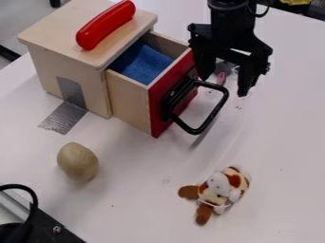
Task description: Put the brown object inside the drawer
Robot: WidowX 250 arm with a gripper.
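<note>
White tabletop (pixel 273 147), with a pale wooden cabinet (pixel 56 34) sitting on it, a chunky red bar (pixel 107 24) on top and a strip of silvery tape (pixel 64 116) running down onto the table. Its drawer (pixel 129 100) is pulled out, and there's blue cloth (pixel 143 64) inside.

So the brown object (pixel 77 161), I'm guessing the potato-looking lump, is on the table in front of the cabinet, well apart from the drawer. Slight catch: the plush toy (pixel 230 182) lying off to the other side has brown patches too, but the lump seems the better match.

Gripper (pixel 223 87) is hanging by the black handle (pixel 217 107), fingers spread with nothing pinched between them. Can't tell if one finger is actually touching the handle.

Imo the drawer-opening part looks done and the pick-up comes next. I'd lift clear of the handle first so it doesn't snag, swing over to the lump, come straight down around it and squeeze. Smooth, rounded sides could slip, so grab it low, then drop it onto the cloth.
</note>
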